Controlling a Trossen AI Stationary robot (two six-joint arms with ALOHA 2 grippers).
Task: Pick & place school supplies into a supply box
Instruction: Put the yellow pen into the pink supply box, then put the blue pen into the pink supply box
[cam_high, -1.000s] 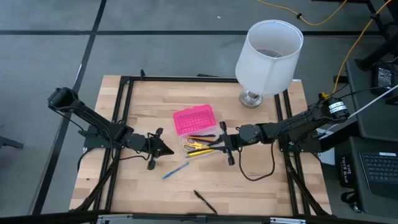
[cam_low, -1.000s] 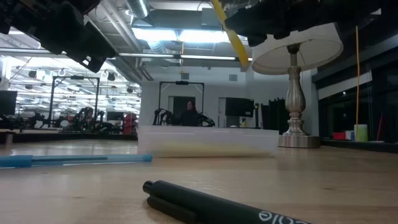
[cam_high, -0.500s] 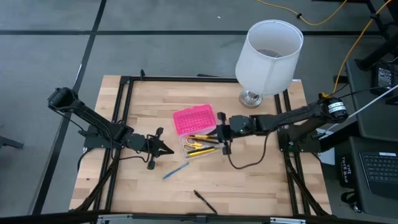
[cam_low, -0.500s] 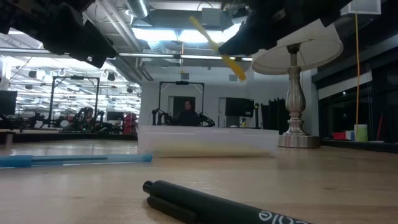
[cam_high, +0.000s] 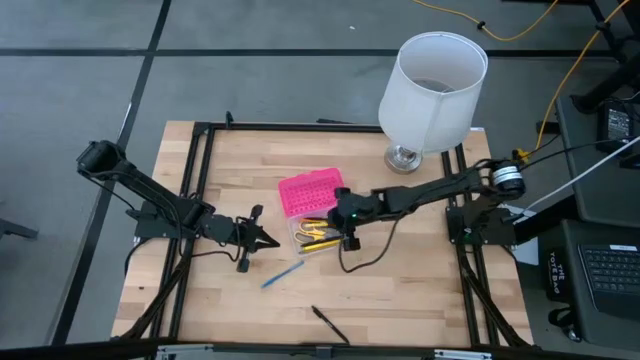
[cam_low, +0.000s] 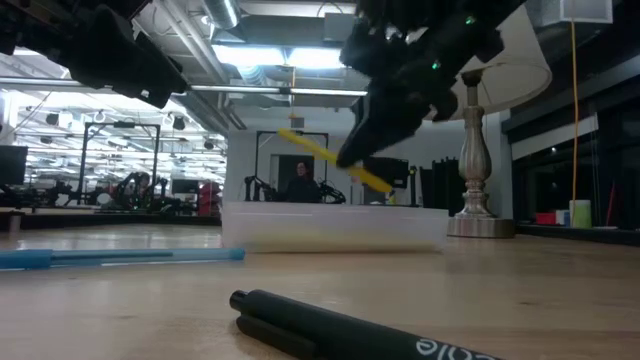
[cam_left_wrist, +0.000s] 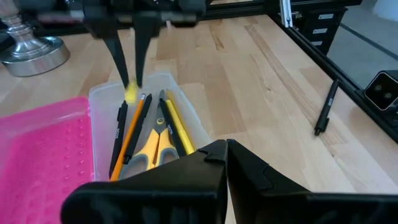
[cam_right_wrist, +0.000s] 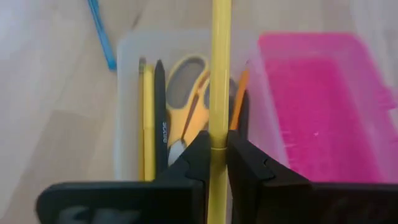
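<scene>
1. Gripping a yellow pencil (cam_right_wrist: 219, 74) between my right gripper (cam_right_wrist: 213, 152) fingers, I hold it above the clear base of the supply box (cam_high: 322, 234); the fingers sit pinched close on its thin shaft, and in the low view it slants down toward the box.
2. Writing: a black pen (cam_right_wrist: 160, 118) inside the box carries white lettering along its barrel, too small for me to read; the black pen (cam_low: 340, 325) lying nearest the low camera shows a few white letters, "le" among them.
3. Inside the clear base lie the yellow-handled scissors (cam_right_wrist: 186, 93), an orange pencil (cam_left_wrist: 132, 134), another yellow pencil (cam_right_wrist: 148, 118) and dark pens, all side by side lengthwise.
4. The box's pink lid (cam_high: 311, 192) lies open, flat on the table, touching the base on its far side.
5. My left gripper (cam_high: 268, 240) hangs with fingers closed together and empty, beside the box, well apart from my right one.
6. A blue pen (cam_high: 283, 274) lies loose on the wooden table (cam_high: 400, 300), between my left gripper and the front edge; that black pen (cam_high: 328, 324) lies nearer the edge.
7. A white-shaded lamp (cam_high: 430, 90) stands at the far right corner, behind my right arm.
</scene>
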